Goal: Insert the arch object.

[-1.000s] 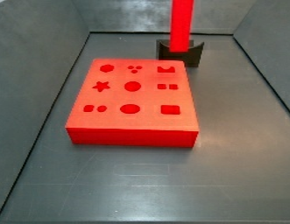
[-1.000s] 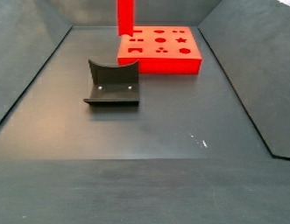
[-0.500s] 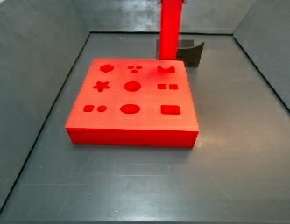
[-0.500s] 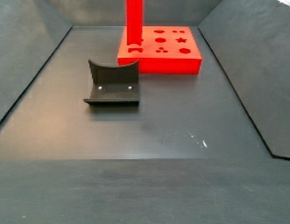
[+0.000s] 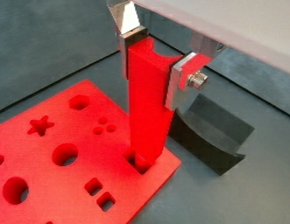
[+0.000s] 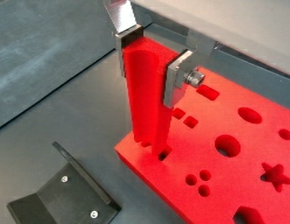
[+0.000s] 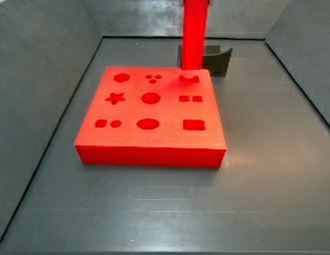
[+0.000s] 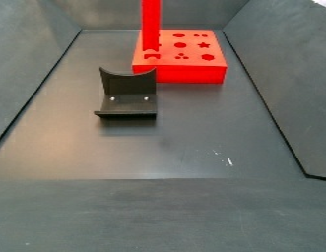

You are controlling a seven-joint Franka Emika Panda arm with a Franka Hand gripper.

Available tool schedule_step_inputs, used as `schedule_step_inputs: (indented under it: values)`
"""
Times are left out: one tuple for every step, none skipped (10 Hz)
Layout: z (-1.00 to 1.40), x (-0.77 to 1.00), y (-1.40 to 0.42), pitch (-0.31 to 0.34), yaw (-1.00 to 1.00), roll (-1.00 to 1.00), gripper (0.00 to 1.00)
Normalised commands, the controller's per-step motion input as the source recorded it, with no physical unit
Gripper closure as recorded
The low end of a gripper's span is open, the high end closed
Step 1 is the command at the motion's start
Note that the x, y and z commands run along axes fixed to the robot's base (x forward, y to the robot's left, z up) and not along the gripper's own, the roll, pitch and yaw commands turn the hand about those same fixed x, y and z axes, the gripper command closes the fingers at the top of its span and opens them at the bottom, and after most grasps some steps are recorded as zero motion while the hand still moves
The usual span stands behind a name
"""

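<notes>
The arch object (image 5: pixel 150 109) is a tall red bar with an arched end, held upright. My gripper (image 5: pixel 155 54) is shut on its upper part, silver fingers (image 5: pixel 182 80) on both sides. Its lower end hovers just above the arch-shaped hole at a corner of the red board (image 5: pixel 60 166). It shows the same in a wrist view (image 6: pixel 147 92) above the board (image 6: pixel 246 153). In both side views the bar (image 7: pixel 195 35) (image 8: pixel 150 28) is held just above the board (image 7: pixel 152 115) (image 8: pixel 189 57) at the corner nearest the fixture; the gripper is out of frame there.
The dark L-shaped fixture (image 8: pixel 126 94) stands on the grey floor beside the board, also in a side view (image 7: pixel 218 60) and both wrist views (image 5: pixel 211 140) (image 6: pixel 65 197). Grey walls enclose the floor. The board has several other shaped holes.
The arch object has moved slightly sideways above the board's corner hole a second ago, then lowered slightly toward it.
</notes>
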Motion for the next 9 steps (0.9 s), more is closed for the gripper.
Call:
schedule_step_inputs:
  values:
    - [-0.11,0.0,-0.18,-0.086,0.13,0.0,1.0]
    - [-0.13,0.0,-0.17,-0.067,0.05,0.02,1.0]
    - [-0.11,0.02,0.0,-0.017,0.0,0.03,1.0]
    - [-0.05,0.01,0.0,0.0,-0.03,0.03,1.0]
    - [-0.07,0.05,0.0,0.0,-0.07,0.03,1.0]
    - [-0.09,0.07,0.0,0.0,-0.08,0.01,1.0]
    - [-0.11,0.1,0.0,0.0,-0.07,0.0,1.0]
    - [-0.11,0.1,0.0,0.0,-0.07,0.0,1.0]
    - [-0.11,0.09,-0.01,0.0,-0.08,0.0,1.0]
